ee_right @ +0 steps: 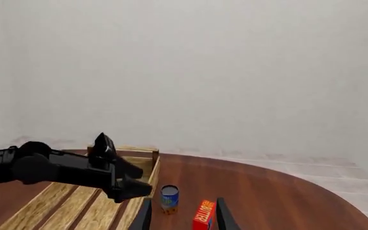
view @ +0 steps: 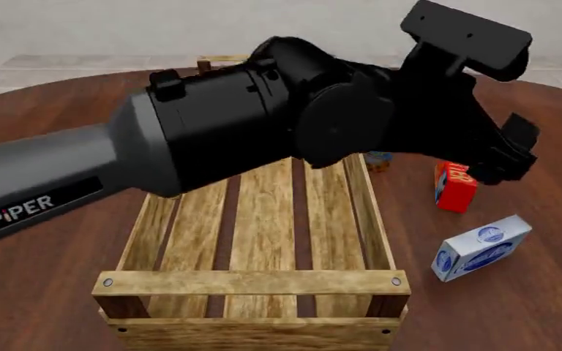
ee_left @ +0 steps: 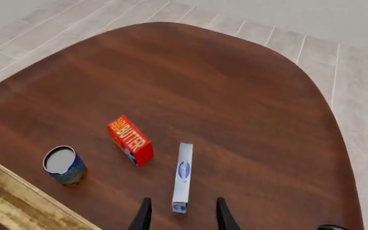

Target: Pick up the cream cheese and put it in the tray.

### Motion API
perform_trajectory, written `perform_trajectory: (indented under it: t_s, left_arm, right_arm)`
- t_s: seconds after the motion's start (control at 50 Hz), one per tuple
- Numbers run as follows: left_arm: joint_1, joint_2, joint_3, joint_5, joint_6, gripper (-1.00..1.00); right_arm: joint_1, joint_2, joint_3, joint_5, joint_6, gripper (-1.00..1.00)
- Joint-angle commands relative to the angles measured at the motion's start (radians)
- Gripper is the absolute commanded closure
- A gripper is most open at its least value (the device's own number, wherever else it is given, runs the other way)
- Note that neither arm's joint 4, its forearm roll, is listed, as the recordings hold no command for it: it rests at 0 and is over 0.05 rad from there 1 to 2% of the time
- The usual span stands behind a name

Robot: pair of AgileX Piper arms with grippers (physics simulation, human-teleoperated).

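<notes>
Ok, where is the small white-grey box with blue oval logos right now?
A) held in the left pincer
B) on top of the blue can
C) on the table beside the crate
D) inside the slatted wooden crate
C: the small white-grey box with blue oval logos lies on the brown wooden table, outside the light-wood slatted crate, with nothing gripping it.

The left arm (view: pixel 213 131) is bulky matte black with rounded joints, a grey forearm tube and white "PiPER" lettering (view: pixel 20 210).

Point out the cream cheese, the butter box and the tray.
cream cheese (view: pixel 483 247): front view, on its top face near the blue oval logo.
butter box (ee_left: pixel 131 139): left wrist view, on the lettered red face.
tray (view: pixel 252 281): front view, on the near end rail.
</notes>
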Motion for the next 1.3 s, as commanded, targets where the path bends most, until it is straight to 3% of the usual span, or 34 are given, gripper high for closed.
perform_trajectory:
  t_s: [0.02, 0.28, 0.4, 0.6, 0.76, 0.86, 1.3]
  left_arm:
    - [-0.03, 0.176, -0.123, 0.06, 0.003, -1.0]
    - [-0.032, 0.27, -0.171, 0.079, 0.037, -1.0]
    - [-0.025, 0.3, -0.197, 0.11, 0.084, -1.0]
    - [-0.013, 0.351, -0.253, 0.145, 0.083, -1.0]
    - [-0.002, 0.454, -0.383, 0.217, 0.108, -1.0]
    - [0.02, 0.536, -0.476, 0.254, 0.084, -1.0]
    - [0.025, 0.694, -0.631, 0.312, 0.072, -1.0]
  right_arm:
    - [-0.015, 0.0, -0.021, 0.0, 0.008, -1.0]
    - [-0.005, 0.0, -0.025, 0.015, 0.039, -1.0]
    - [0.001, 0.0, -0.013, 0.012, 0.049, -1.0]
    - [0.017, 0.0, -0.001, 0.003, 0.056, -1.0]
    - [0.02, 0.0, 0.011, -0.001, 0.057, -1.0]
    - [0.019, 0.0, 0.024, -0.009, 0.063, -1.0]
    - [0.031, 0.0, 0.006, 0.019, 0.061, -1.0]
